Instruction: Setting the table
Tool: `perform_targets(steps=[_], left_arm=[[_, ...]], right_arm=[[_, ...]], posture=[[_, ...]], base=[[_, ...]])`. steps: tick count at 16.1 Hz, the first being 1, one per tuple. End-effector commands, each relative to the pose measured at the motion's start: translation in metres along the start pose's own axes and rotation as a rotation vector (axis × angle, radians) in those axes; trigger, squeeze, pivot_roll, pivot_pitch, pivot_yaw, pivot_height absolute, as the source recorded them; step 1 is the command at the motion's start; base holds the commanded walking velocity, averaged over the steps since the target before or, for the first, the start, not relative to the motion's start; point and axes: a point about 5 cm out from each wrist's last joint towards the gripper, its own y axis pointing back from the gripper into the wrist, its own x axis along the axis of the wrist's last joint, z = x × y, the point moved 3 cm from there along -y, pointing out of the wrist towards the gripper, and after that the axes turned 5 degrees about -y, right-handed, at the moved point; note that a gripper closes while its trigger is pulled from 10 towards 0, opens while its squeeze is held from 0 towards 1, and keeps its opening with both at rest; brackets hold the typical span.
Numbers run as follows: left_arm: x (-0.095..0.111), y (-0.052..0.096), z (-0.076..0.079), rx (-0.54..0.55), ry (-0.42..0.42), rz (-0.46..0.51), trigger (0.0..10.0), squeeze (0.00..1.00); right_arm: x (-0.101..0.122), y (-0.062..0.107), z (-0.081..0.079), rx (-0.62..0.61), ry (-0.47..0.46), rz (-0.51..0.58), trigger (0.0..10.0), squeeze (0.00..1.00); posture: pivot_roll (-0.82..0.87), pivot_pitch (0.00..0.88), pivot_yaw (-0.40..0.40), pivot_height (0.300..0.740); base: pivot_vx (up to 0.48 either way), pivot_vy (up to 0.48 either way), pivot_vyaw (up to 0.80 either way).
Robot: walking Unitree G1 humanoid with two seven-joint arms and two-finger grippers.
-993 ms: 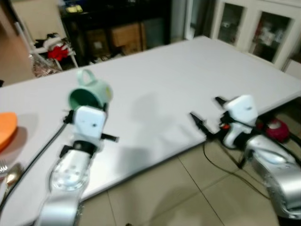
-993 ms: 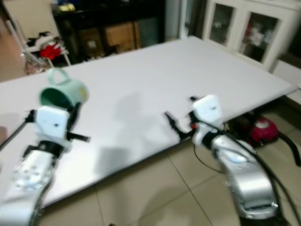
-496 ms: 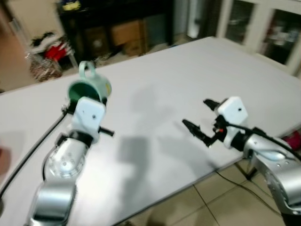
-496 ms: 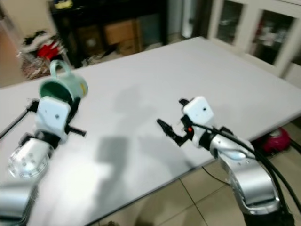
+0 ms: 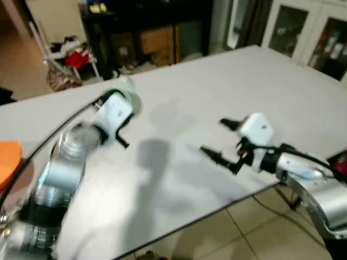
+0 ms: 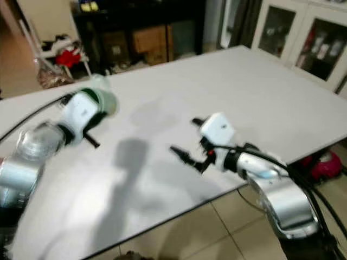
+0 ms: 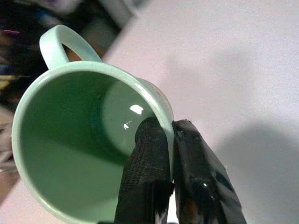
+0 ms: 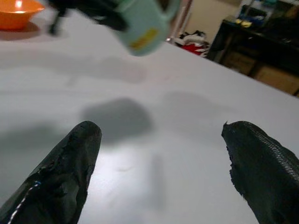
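Two grippers over a white table (image 5: 217, 81), matte, smooth, rectangular, left and right sides cut off by the frame. Left gripper (image 7: 169, 135) pinching the rim of a mint-green mug (image 7: 84, 140): one textured black finger inside the glossy wall, the other outside, pressed together on it. Mug held clear above the table near its left-rear part, loop handle on the far side from the fingers. From the head camera the mug (image 5: 130, 100) mostly hidden behind the white wrist housing and blurred; only a pale green edge readable. Yellow mark on the mug's outer side (image 8: 142, 39) visible from the right wrist camera, too blurred to read. Right gripper (image 5: 219, 142) hovering low over the table's near edge, fingers (image 8: 70, 172) spread wide, nothing between them, rough rubbery pads. Orange bowl (image 5: 8, 160) at the table's left edge, cut off by the frame, round and shallow. Dark cabinet (image 5: 146, 32) and glass-door cupboards (image 5: 303, 32) behind the table, contents not legible. Red item (image 5: 81, 57) on a white rack beyond the left corner, unidentifiable. Tiled floor (image 5: 244, 233) below the near edge.
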Motion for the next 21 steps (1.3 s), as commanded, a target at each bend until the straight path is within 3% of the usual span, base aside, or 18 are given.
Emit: perform_targets(steps=[1, 2, 3, 5, 9, 14, 17, 21], left_arm=[[-0.002, -0.004, 0.002, -0.072, -0.004, -0.019, 10.0, 0.00], [-0.001, -0.009, -0.003, -0.159, -0.045, -0.055, 10.0, 0.00], [-0.001, -0.010, -0.006, -0.179, -0.054, -0.067, 10.0, 0.00], [0.000, -0.010, -0.017, -0.285, -0.157, -0.136, 10.0, 0.00], [-0.004, -0.004, -0.029, -0.418, -0.242, -0.234, 10.0, 0.00], [-0.023, 0.020, -0.033, -0.604, -0.280, -0.390, 10.0, 0.00], [-0.027, 0.027, -0.023, -0.697, -0.257, -0.403, 10.0, 0.00], [-0.027, 0.027, -0.023, -0.697, -0.257, -0.403, 10.0, 0.00]], right_arm=[[-0.003, -0.001, -0.003, 0.047, -0.005, -0.029, 10.0, 0.00], [-0.005, -0.003, -0.006, 0.101, 0.015, -0.063, 10.0, 0.00], [-0.006, -0.003, -0.007, 0.113, 0.022, -0.071, 10.0, 0.00], [-0.006, -0.003, -0.009, 0.159, 0.038, -0.097, 10.0, 0.00], [-0.007, -0.001, -0.010, 0.203, 0.041, -0.122, 10.0, 0.00], [-0.002, -0.003, -0.015, 0.282, 0.046, -0.126, 10.0, 0.00], [-0.001, -0.005, -0.019, 0.327, 0.054, -0.135, 10.0, 0.00], [-0.001, -0.005, -0.019, 0.327, 0.054, -0.135, 10.0, 0.00]], posture=[[-0.08, 0.000, 0.120, 0.740], [-0.08, 0.000, 0.132, 0.740], [-0.08, 0.000, 0.134, 0.740], [-0.09, 0.000, 0.152, 0.740], [-0.09, 0.000, 0.164, 0.740], [-0.08, 0.000, 0.156, 0.740], [-0.07, 0.000, 0.149, 0.740], [-0.07, 0.000, 0.149, 0.740]], base=[[0.000, 0.000, 0.00], [0.000, 0.000, 0.00], [0.000, 0.000, 0.00], [0.000, 0.000, 0.00], [0.000, 0.000, 0.00], [0.000, 0.000, 0.00], [0.000, 0.000, 0.00], [0.000, 0.000, 0.00]])
